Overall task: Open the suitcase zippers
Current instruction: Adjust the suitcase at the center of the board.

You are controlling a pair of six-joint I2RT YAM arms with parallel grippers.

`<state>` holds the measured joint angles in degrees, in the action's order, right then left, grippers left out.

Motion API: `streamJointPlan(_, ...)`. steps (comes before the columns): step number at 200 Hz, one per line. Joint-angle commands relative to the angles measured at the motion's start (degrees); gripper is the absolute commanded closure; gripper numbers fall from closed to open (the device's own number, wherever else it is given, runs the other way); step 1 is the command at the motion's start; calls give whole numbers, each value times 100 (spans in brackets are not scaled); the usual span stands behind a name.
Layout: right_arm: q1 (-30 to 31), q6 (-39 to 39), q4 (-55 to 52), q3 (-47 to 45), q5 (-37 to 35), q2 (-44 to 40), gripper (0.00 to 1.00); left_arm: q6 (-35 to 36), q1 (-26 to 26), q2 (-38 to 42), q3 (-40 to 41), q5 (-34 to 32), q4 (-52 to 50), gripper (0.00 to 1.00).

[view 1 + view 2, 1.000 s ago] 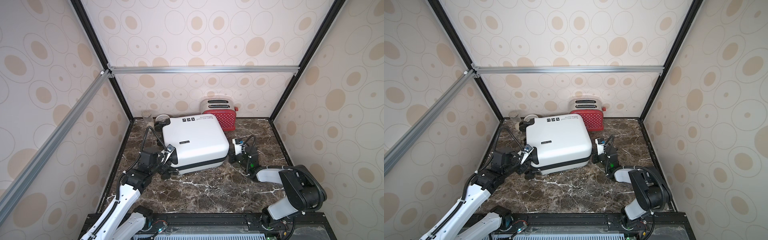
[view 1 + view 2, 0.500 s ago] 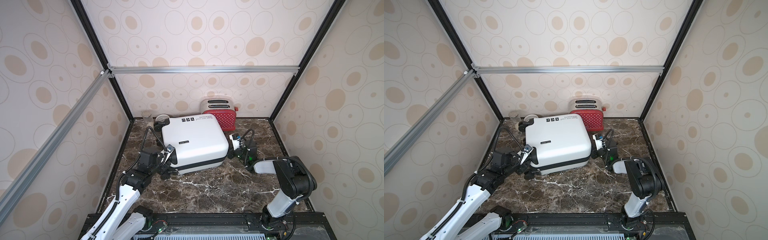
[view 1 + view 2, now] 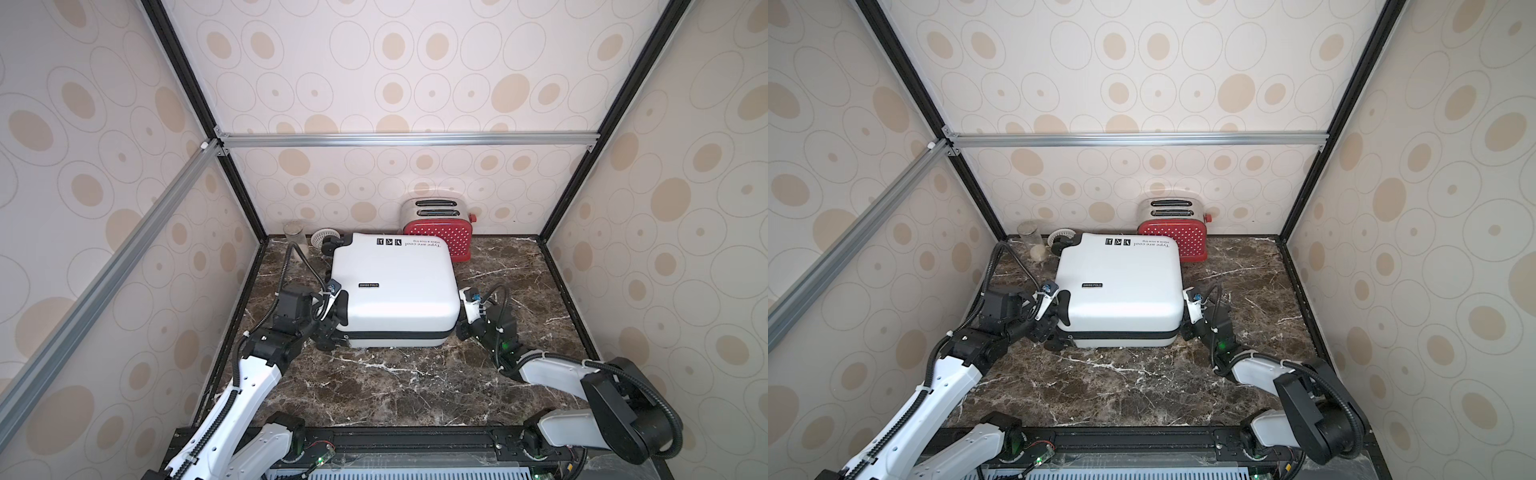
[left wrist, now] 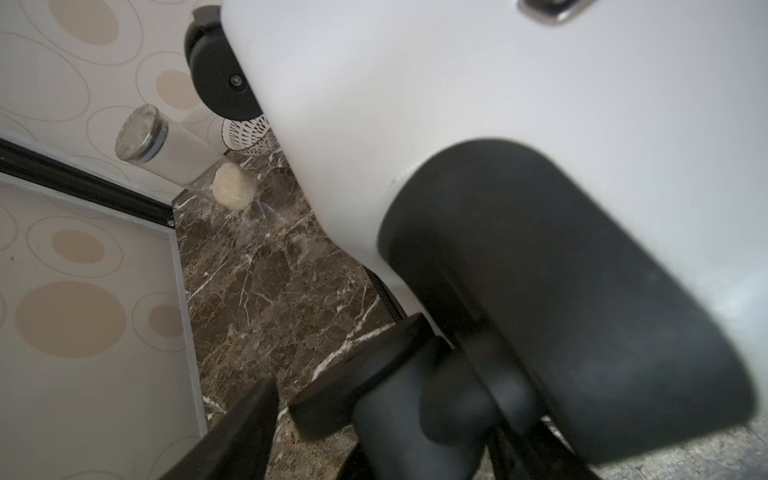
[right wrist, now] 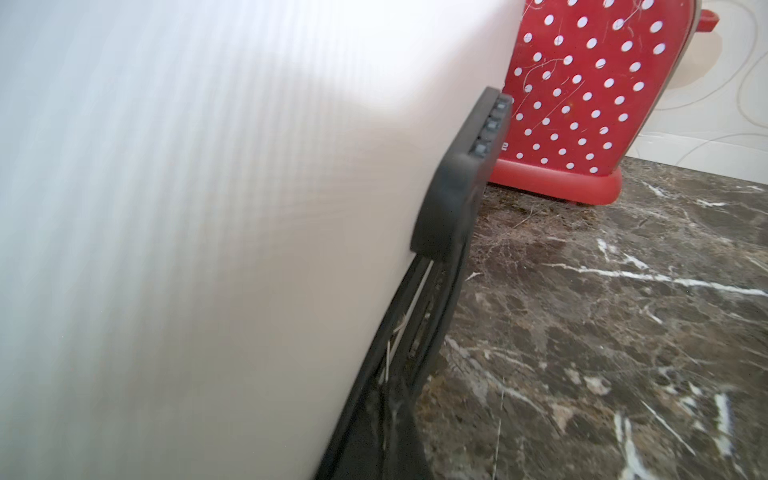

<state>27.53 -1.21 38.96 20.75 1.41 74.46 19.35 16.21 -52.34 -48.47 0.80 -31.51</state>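
Tabletop: you have the suitcase lying flat, left of centre, toward the far wall. The red toaster stands just behind its far right corner. A glass jar and a white slotted basket crowd its far left wheel. The zipper band runs along the near side. The left pincer is at the near left corner, fingers apart. The right pincer is against the near right corner, fingers together; you cannot tell if it holds a pull.

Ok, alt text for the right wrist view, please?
The white suitcase, close up, fills half the frame, a black lock block on its edge and the black zipper band running from it toward the camera. Behind, the red polka-dot toaster stands on the marble table.
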Motion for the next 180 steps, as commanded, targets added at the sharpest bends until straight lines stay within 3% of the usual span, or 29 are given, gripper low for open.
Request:
streamJointPlan(1, 863, 34, 365, -139, 697, -410, 100, -595, 190, 100, -607, 1731, 638, 19)
streamJointPlan(25, 1349, 24, 324, -285, 315, -593, 100, -919, 194, 113, -811, 2219, 780, 17)
streamJointPlan(52, 1644, -95, 481, -420, 145, -599, 100, -1139, 191, -118, -1142, 2220, 822, 18)
streamJointPlan(129, 1827, -450, 980, -646, 91, -643, 100, -1263, 569, -1520, -1880, 2191, 1345, 25)
streamJointPlan(180, 1782, -553, 800, -704, -744, -602, 100, -1430, 726, -2266, -1868, 1887, 1547, 29)
